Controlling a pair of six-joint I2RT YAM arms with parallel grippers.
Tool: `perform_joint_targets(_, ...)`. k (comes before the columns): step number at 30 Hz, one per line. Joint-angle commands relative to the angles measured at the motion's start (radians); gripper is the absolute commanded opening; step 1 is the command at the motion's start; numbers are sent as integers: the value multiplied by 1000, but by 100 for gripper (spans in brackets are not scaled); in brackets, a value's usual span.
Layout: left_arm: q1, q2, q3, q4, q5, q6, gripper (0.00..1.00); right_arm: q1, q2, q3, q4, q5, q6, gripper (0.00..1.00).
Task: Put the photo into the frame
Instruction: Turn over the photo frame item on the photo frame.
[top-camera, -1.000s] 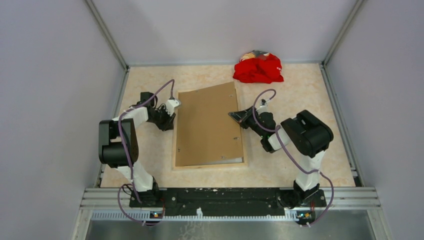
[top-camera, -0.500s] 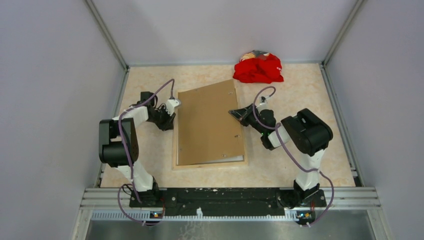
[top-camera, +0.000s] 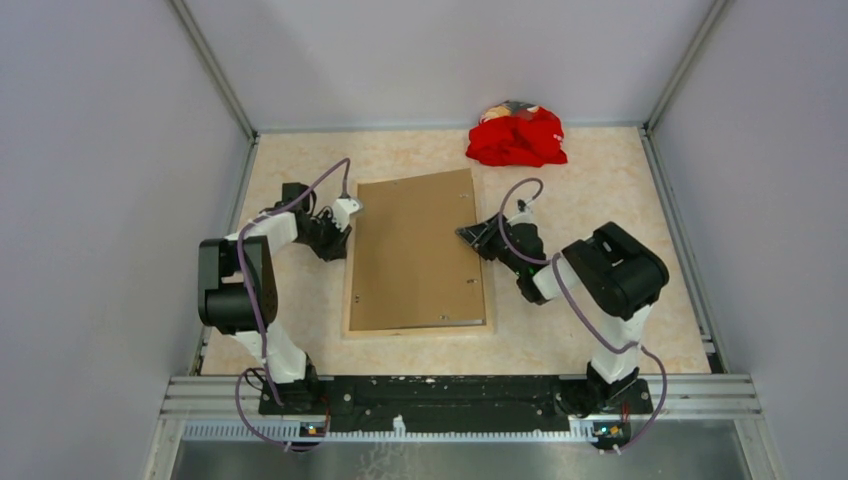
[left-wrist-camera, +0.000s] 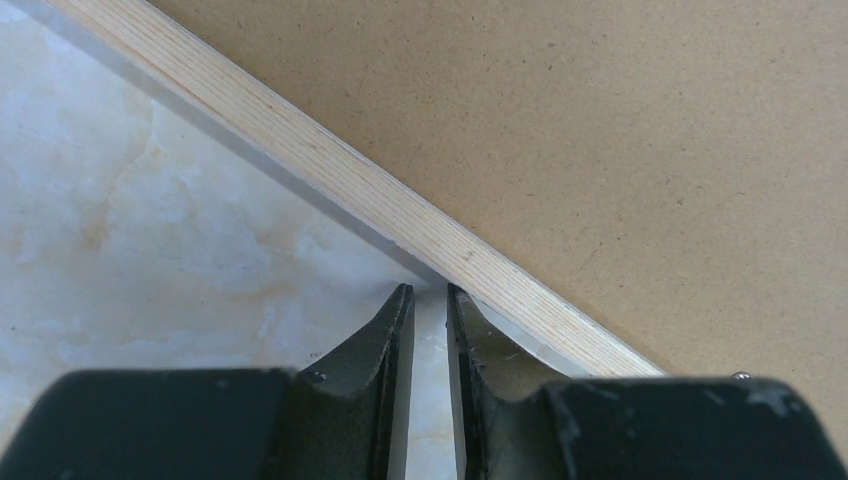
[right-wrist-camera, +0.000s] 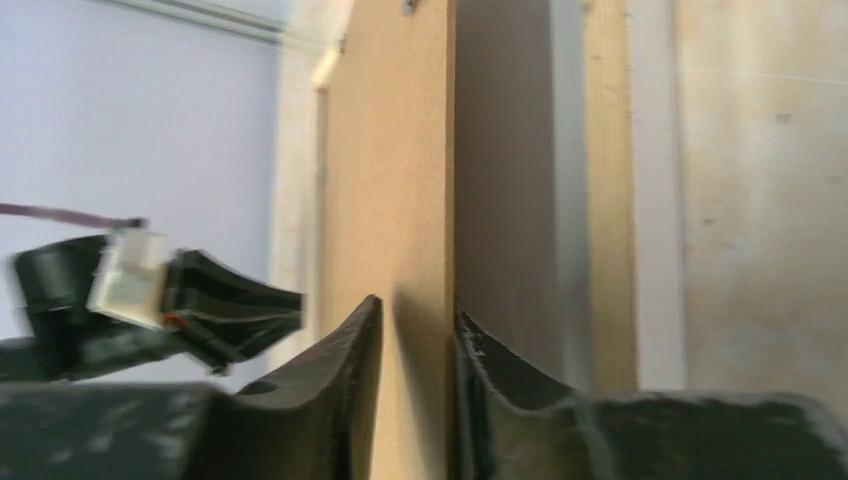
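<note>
From where I stand, the marbled beige table (top-camera: 590, 330) fills the grey-walled booth. The frame (top-camera: 420, 329) lies face down in the middle of it, with its back up. The brown backing board (top-camera: 415, 250) covers nearly all of the frame and leaves only the rails showing along the left, near and right sides. I cannot make out the photo. The board blocks the opening, and only a thin pale strip (top-camera: 455, 321) shows at its near edge.

A crumpled red cloth (top-camera: 517, 138) sits by the far wall, close to the frame's far right corner.

The left gripper (left-wrist-camera: 428, 292) rests low on the table against the frame's left rail, its jaws a narrow slit with only tabletop between them. The right gripper (right-wrist-camera: 418, 305) straddles the board's right edge. Its jaws are slightly apart, one finger above the board's face and one below.

A few tiny dark fittings (top-camera: 465, 283) dot the board.
</note>
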Motion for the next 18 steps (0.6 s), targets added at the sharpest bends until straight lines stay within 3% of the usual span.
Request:
perform_joint_targets(1,-31,15,9,-44,68,-6,25,36,-112,107,-329,30,-211,34)
perform_joint_targets(7,-32,15,17,-45,68,-13,24,107,-130,435,-997,137,-473,60)
perform_joint_targets(11,-32,14,18,-47,69,-16,24,146,-91,561,-1206,194,-542,73)
perform_joint_targets(18,-31,14,18,-46,66,-15,24,186,-56,685,-1423,272,-615,89)
